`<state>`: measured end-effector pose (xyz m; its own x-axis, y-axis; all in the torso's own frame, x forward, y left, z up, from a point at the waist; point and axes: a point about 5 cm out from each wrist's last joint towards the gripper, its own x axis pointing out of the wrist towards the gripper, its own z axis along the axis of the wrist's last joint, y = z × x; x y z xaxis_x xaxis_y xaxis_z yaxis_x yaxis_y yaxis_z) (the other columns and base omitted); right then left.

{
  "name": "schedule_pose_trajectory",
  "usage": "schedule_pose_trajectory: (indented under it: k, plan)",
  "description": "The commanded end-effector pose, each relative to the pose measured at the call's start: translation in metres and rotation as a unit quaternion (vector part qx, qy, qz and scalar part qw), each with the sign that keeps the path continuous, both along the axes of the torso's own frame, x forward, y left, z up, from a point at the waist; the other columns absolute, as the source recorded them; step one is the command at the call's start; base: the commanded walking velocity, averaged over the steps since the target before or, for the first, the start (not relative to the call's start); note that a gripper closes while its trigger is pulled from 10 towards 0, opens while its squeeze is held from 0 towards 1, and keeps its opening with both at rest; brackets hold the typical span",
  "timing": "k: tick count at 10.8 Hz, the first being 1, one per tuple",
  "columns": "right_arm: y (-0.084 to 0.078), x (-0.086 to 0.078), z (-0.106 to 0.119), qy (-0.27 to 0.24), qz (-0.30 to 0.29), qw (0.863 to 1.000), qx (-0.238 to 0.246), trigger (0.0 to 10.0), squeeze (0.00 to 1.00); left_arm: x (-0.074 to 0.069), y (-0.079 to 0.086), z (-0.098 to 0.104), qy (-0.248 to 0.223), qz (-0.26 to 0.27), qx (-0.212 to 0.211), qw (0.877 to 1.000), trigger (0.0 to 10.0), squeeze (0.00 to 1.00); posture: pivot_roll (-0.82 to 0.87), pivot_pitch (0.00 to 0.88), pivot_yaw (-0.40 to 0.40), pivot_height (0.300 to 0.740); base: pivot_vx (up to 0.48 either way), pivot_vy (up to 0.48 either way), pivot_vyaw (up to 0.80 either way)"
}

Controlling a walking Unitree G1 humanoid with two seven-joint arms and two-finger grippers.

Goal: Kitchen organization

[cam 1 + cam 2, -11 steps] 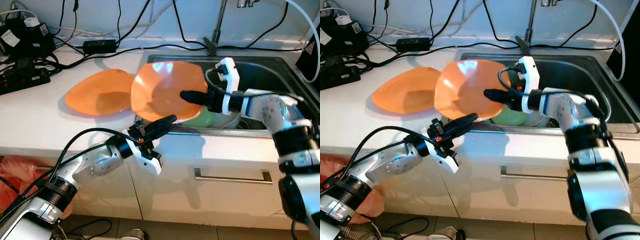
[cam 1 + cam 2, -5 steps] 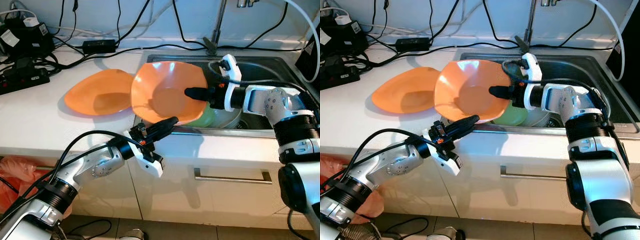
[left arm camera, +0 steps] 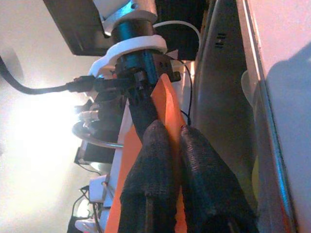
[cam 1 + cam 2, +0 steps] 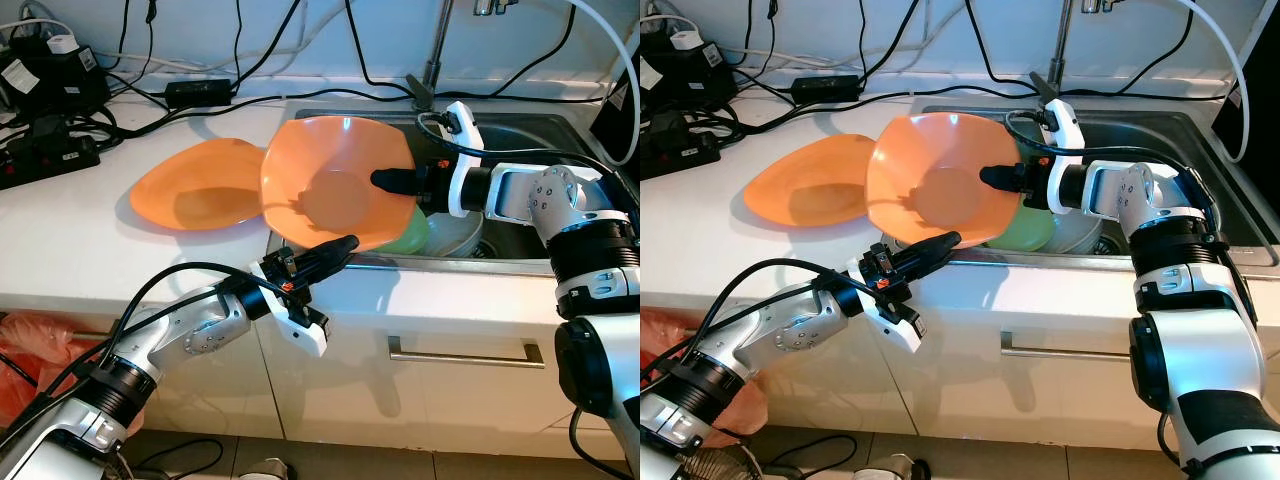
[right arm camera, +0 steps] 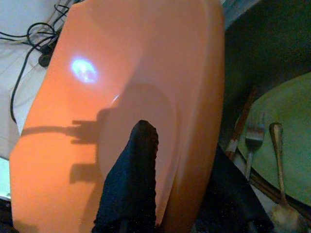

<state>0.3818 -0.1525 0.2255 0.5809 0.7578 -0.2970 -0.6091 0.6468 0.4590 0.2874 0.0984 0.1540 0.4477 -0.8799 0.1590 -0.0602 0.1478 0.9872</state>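
Orange bowl [image 4: 335, 185] tilted on edge at the left rim of the sink [image 4: 540, 140], hollow side facing the camera, lower edge at the sink's front lip. Right gripper [image 4: 388, 180] reaching across from over the sink, clamped on the bowl's right rim — one finger [image 5: 133, 179] inside the hollow, the other behind the wall. Left gripper [image 4: 338, 247] in front of the sink, at the bowl's lower edge; fingers [image 3: 160, 174] close together with the orange rim between them, though firm contact cannot be confirmed. Orange plate [image 4: 195, 185] flat on the counter [image 4: 70, 240] left of the sink, partly overlapped by the bowl. Green dish [image 4: 408, 235] inside the sink behind the bowl, with a fork [image 5: 252, 145] and spoon [image 5: 279, 165] lying on it in the right wrist view. Faucet [image 4: 430, 60] at the back of the sink. Black cables and a power strip [image 4: 50, 155] at the counter's far left — well apart from the sink. Drawer handle [image 4: 465, 355] below the sink front.
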Motion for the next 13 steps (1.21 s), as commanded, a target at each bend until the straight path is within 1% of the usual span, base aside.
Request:
schedule_pose_trajectory:
  k: [1, 3, 4, 5, 8, 10, 12, 13]
  plan:
    - [0.001, -0.001, -0.003, 0.008, 0.008, 1.000, 0.003, 0.0, 0.00, -0.001, -0.001, 0.023, -0.035, -0.010, -0.066, 0.997, 10.0, 0.00, 0.14, 0.041, 0.023, 0.740, 0.000, 0.000, 0.00]
    - [0.001, -0.001, -0.004, 0.008, 0.009, 1.000, 0.002, 0.0, 0.00, -0.001, -0.002, 0.023, -0.032, -0.012, -0.068, 0.997, 10.0, 0.00, 0.14, 0.043, 0.024, 0.740, 0.000, 0.000, 0.00]
    - [0.001, -0.001, -0.004, 0.008, 0.009, 1.000, 0.002, 0.0, 0.00, -0.001, -0.001, 0.023, -0.026, -0.012, -0.076, 0.997, 10.0, 0.21, 0.14, 0.043, 0.023, 0.740, 0.000, 0.000, 0.00]
    - [0.001, -0.001, -0.004, 0.007, 0.009, 1.000, 0.002, 0.0, 0.00, -0.001, 0.000, 0.023, -0.010, -0.013, -0.090, 0.996, 10.0, 1.00, 0.14, 0.042, 0.023, 0.740, 0.000, 0.000, 0.00]
    - [0.000, 0.000, -0.003, 0.002, 0.003, 1.000, 0.007, 0.0, 0.00, 0.000, 0.001, 0.022, 0.001, -0.015, -0.094, 0.995, 10.0, 1.00, 0.14, 0.037, 0.020, 0.740, 0.000, 0.000, 0.00]
    - [0.001, 0.003, -0.003, -0.004, -0.014, 1.000, 0.017, 0.0, 0.00, 0.001, 0.003, 0.024, 0.010, -0.021, -0.098, 0.995, 10.0, 1.00, 0.14, 0.036, 0.017, 0.740, 0.000, 0.000, 0.00]
    - [0.001, 0.009, -0.004, -0.016, -0.053, 0.998, 0.033, 0.0, 0.00, -0.001, 0.000, 0.028, 0.028, -0.035, -0.117, 0.992, 10.0, 1.00, 0.14, 0.037, 0.017, 0.740, 0.000, 0.000, 0.00]
    - [-0.001, 0.012, -0.003, -0.024, -0.084, 0.995, 0.052, 0.0, 0.00, -0.002, 0.000, 0.031, 0.033, -0.037, -0.131, 0.990, 10.0, 1.00, 0.15, 0.039, 0.017, 0.740, 0.000, 0.000, 0.00]
